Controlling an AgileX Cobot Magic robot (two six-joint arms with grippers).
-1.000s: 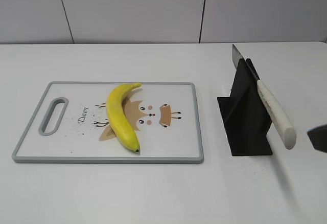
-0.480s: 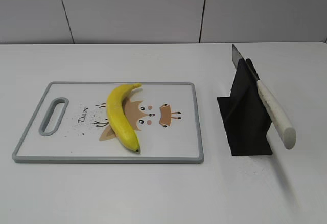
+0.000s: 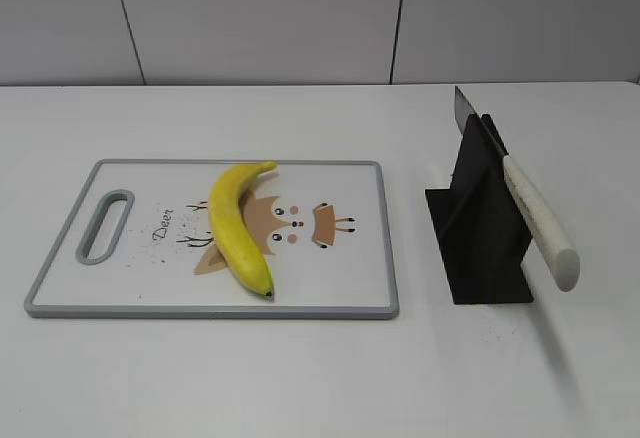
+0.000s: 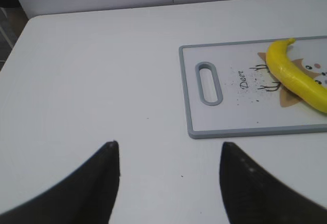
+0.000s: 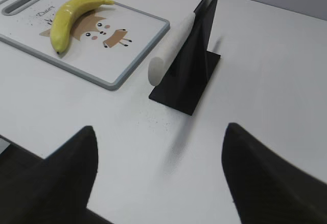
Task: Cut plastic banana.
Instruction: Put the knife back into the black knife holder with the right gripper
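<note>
Banana: the plastic banana (image 3: 238, 226) is laid whole on the cutting board (image 3: 340, 288), at the board's middle, stem toward the far edge, dark tip toward the near edge.
Knife: the knife (image 3: 520, 196) is parked in the black stand (image 3: 478, 248) on the tabletop (image 3: 300, 378), right of the board, white handle sloping down toward the near side.
Step in hand: judged to be fetching the knife; nothing is cut yet.
Doing it well: the handle is best taken mid-length and drawn out along the slot, so the stand is not tipped.
Right pincer (image 5: 158, 178): spread wide, empty, held short of the handle.
Left pincer (image 4: 168, 183): spread wide, empty, over bare tabletop left of the board.
Exterior view: no arm is seen.
Wrist views: both pincers are shown; the right wrist view alone shows the handle's butt end facing the pincer.
</note>
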